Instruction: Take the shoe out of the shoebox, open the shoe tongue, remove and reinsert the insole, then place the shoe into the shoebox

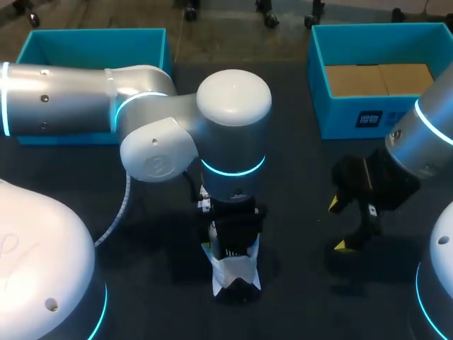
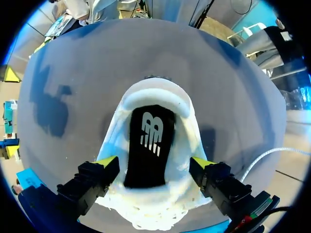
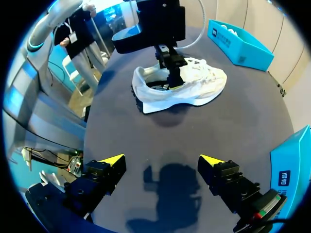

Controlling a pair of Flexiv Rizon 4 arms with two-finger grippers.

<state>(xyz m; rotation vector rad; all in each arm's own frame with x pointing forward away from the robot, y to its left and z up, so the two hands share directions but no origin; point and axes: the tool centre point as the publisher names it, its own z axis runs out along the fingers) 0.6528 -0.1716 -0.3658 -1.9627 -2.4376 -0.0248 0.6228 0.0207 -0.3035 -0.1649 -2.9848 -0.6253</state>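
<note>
One white sneaker (image 2: 187, 131) stands upright on its sole on the dark table (image 1: 304, 177), near the table's middle and outside both boxes. One black insole (image 2: 148, 145) with a white logo lies inside it, showing through the open mouth. The rounded heel is ahead of the left gripper (image 2: 153, 165), and the white laces (image 2: 146, 218) are bunched under the gripper's base.

The left gripper hangs straight down over the sneaker's mouth. Its two yellow-tipped fingers (image 2: 106, 163) are spread wide, one over each side wall of the sneaker, with the insole between them. Whether the tips press on the walls cannot be told. The left arm (image 1: 177, 120) comes in from the left and bends down at the table's middle.

The right gripper (image 3: 163, 159) is well apart from the sneaker, over bare table at the right. Its two fingers are spread and nothing is between them. In its wrist view the sneaker is side-on, ahead of it.

Two blue shoeboxes sit at the far edge of the table, well apart from each other. The left one (image 1: 141, 49) is partly hidden behind the left arm. The right one (image 1: 354, 117) holds tan cardboard (image 1: 379, 78) on its floor.
</note>
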